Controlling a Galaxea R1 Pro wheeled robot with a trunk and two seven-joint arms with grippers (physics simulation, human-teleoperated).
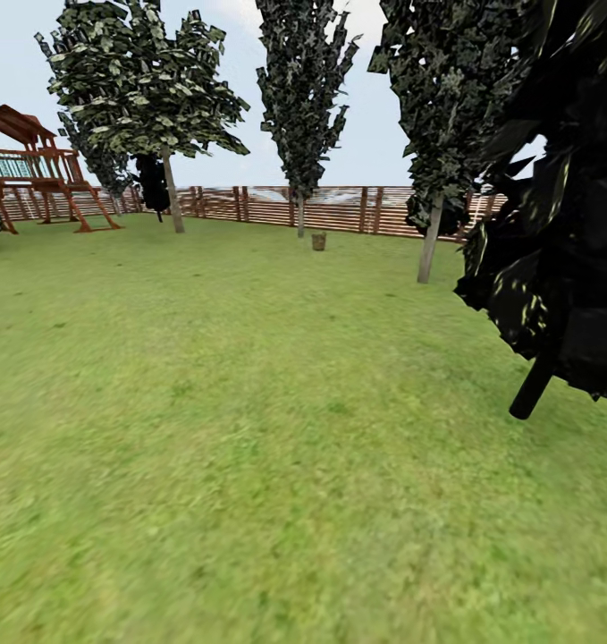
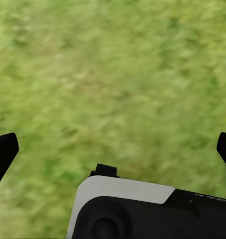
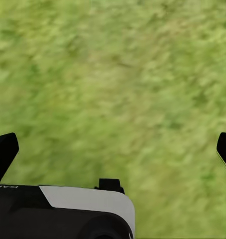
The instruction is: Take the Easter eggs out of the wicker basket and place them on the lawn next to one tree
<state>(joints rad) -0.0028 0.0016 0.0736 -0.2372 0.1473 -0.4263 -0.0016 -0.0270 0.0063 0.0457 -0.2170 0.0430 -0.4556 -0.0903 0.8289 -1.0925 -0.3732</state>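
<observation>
1. The lawn (image 1: 249, 429) is the biggest thing. It is wide, flat grass, patchy green and yellow, and it runs from the near edge all the way back to the fence.
2. The fence (image 1: 339, 207) is brown with flat wooden slats, and it stands along the far edge of the lawn.
3. A tree with near-black leaves (image 1: 562, 197) is close by on the right side, with a thin dark trunk.
4. More trees stand near the far edge. One with a grey-brown trunk (image 1: 428, 241) is at the far right, one with a pale trunk (image 1: 172, 192) is at the far left, and a slim one (image 1: 300, 215) is in the middle, right by the fence.
5. A wooden playset (image 1: 35, 170) with a red-brown roof stands in the far left corner of the lawn.
6. The wicker basket (image 1: 318, 241) sits on the grass near the far edge, just beside the slim middle tree. It looks like a tiny brown tub (it is too far off to see what is inside).
7. The left gripper (image 2: 113, 149) hangs over bare grass with its two black fingers spread wide apart, holding nothing.
8. The right gripper (image 3: 113, 149) is the same: fingers wide apart over grass, holding nothing.
</observation>
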